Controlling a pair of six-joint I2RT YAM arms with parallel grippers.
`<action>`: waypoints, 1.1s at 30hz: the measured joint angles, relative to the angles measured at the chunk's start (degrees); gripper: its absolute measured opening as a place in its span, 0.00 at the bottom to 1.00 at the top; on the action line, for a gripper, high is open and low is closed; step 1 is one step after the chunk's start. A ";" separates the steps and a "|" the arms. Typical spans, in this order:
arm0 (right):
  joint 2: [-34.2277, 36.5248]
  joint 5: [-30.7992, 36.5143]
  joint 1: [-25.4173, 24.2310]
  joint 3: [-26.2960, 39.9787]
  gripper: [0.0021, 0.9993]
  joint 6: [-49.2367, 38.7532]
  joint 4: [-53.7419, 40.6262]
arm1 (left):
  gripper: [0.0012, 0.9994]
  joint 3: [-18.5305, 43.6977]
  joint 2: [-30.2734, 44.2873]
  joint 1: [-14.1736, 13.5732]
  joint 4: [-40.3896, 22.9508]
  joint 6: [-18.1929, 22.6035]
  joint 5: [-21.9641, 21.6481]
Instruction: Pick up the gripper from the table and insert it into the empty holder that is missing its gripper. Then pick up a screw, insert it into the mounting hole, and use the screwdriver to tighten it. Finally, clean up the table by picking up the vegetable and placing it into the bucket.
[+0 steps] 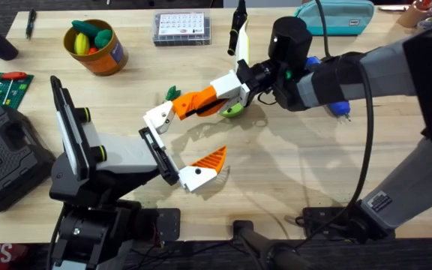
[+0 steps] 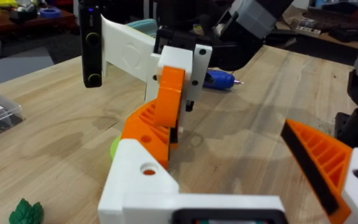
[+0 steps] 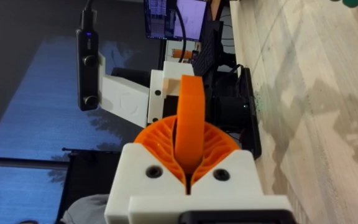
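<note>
Between the arms, the right gripper (image 1: 201,103) pinches the loose orange ribbed plastic fingertip (image 1: 190,104), lining it against the tapered white plastic empty holder (image 1: 158,117) of the spread left gripper (image 1: 178,146).

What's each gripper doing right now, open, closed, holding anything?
Left gripper: open, holding nothing; one white base lacks its orange tip.
Right gripper: closed on the loose orange gripper, held at the empty holder.

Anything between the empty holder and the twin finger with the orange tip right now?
No. Bare table lies between the empty holder and the orange-tipped twin finger, clearest in the left wrist view. The overhead view agrees.
</note>
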 joint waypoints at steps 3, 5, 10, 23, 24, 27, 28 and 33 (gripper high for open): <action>0.07 0.00 -0.24 -0.01 0.02 0.08 -0.67 | 0.99 0.08 0.17 0.05 0.28 -0.09 0.04; 0.09 0.00 -0.42 -0.02 0.02 0.14 -0.96 | 0.99 0.08 0.17 0.06 0.28 -0.08 0.05; 0.08 -0.30 -2.89 -0.02 0.02 3.25 -1.08 | 0.99 0.10 0.17 0.05 0.28 -0.07 0.07; -1.31 -0.20 -4.29 -0.02 0.02 6.67 -1.05 | 0.99 0.10 0.17 0.05 0.43 -0.07 -1.24; -1.61 0.10 -4.43 -0.02 0.02 6.28 -1.34 | 0.99 0.10 0.17 0.05 0.43 -0.07 -1.27; -2.09 7.94 -6.12 -0.04 0.02 1.18 -7.86 | 0.99 0.10 0.17 0.05 0.45 -0.07 -1.42; -2.09 10.12 -6.45 -0.04 0.02 -0.12 -8.52 | 0.99 0.10 0.17 0.05 0.45 -0.07 -1.42; -2.09 19.82 -7.50 -0.04 0.02 -8.16 -9.30 | 0.99 0.10 0.17 0.05 0.45 -0.07 -1.43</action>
